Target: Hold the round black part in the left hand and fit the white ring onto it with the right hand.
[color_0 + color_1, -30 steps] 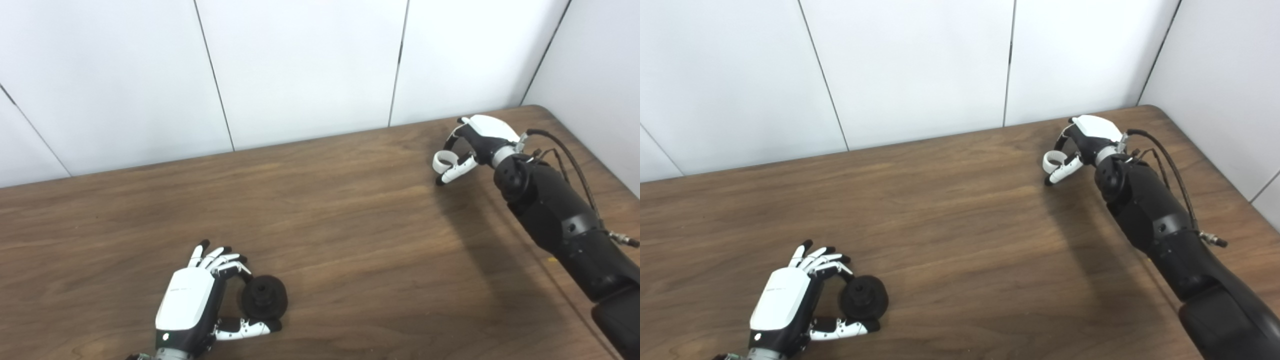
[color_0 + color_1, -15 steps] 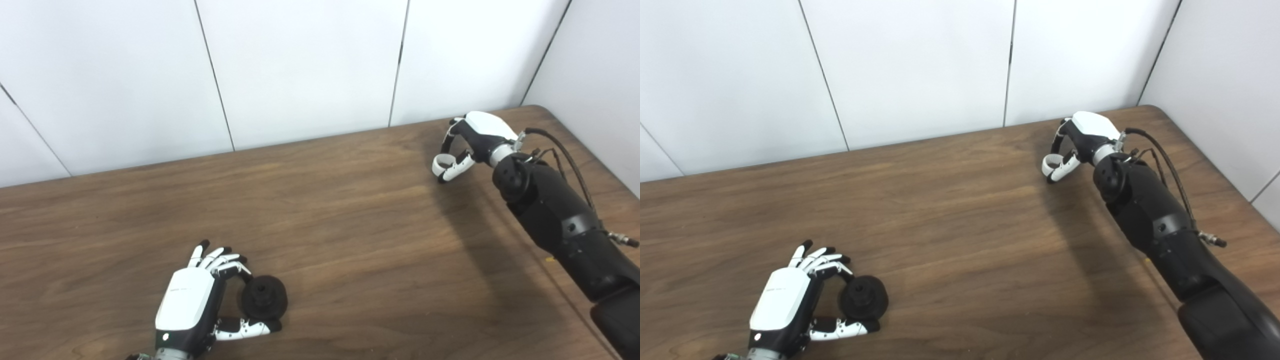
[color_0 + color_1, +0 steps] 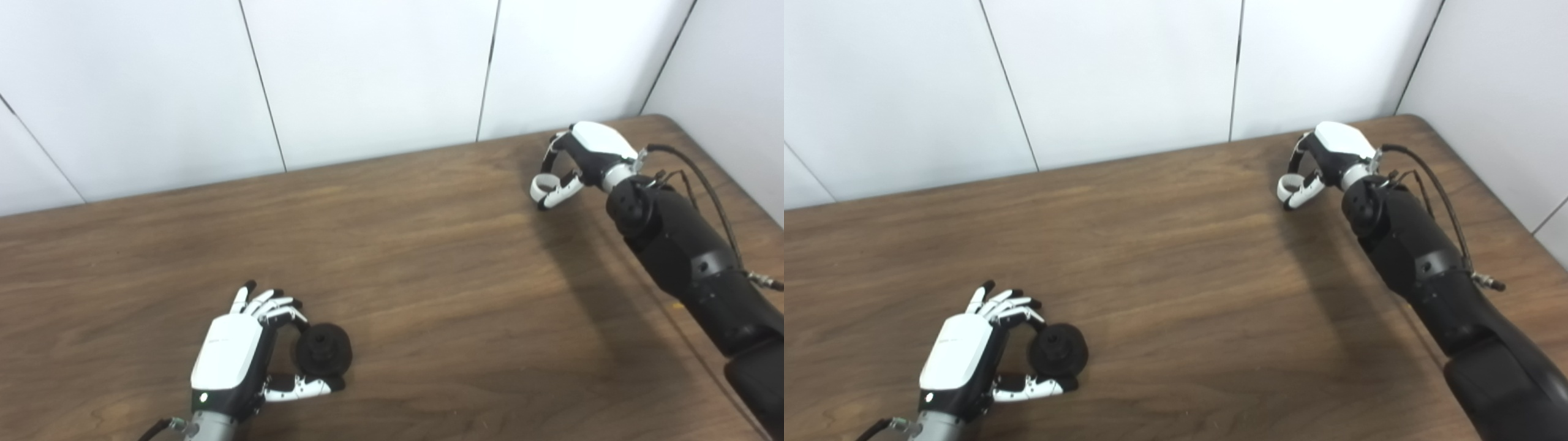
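— So, what sits nearest on the wooden table (image 3: 429, 294)?

— The left hand (image 3: 236, 358), at the table's near edge. Its fingers (image 3: 269, 306) curl over the far side of the round black part (image 3: 323, 350) and its thumb lies along the near side, so the part is cupped between them; it looks to be resting on the table.

— And beyond that?

— Bare wood across the table's middle, then the right hand (image 3: 1323, 162) well apart, close to the table's far right corner.

— Is it holding something?

— Yes, the white ring (image 3: 1290, 184) is pinched between thumb and fingertips, just above the table. Behind the table's far edge stands the white panelled wall (image 3: 367, 73).
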